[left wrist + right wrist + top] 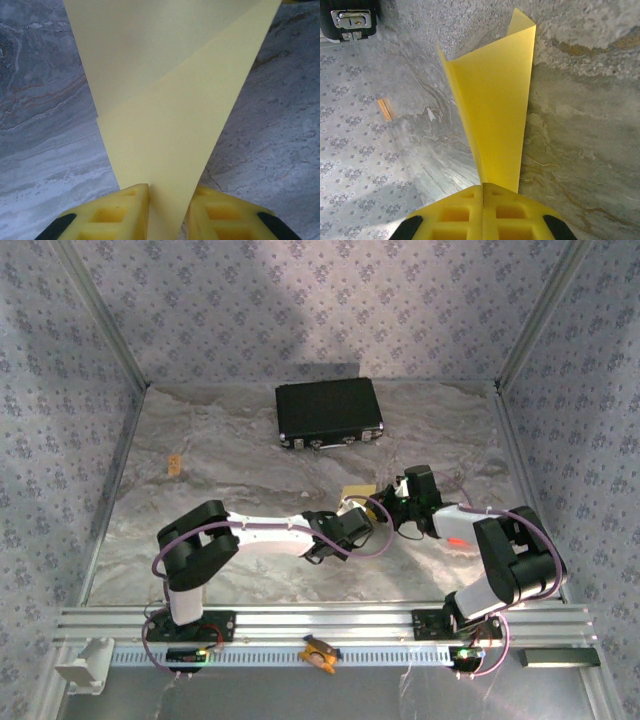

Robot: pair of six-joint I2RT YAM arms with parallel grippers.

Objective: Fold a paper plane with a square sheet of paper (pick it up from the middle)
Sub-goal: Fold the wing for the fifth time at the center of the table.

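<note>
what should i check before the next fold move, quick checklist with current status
1. Right tool shut on the yellow paper: ok.
2. Left tool grip on the paper: cannot tell; fingers apart, paper across the gap.
3. Diagonal fold edge in the paper visible: ok.
4. Black case well away from both tools: ok.
5. Paper lifted clear of the table: cannot tell.

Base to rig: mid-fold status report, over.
Right pincer shut on the yellow paper, partly folded. Left pincer astride it, grip unclear. Black case far back, apart from both arms.
</note>
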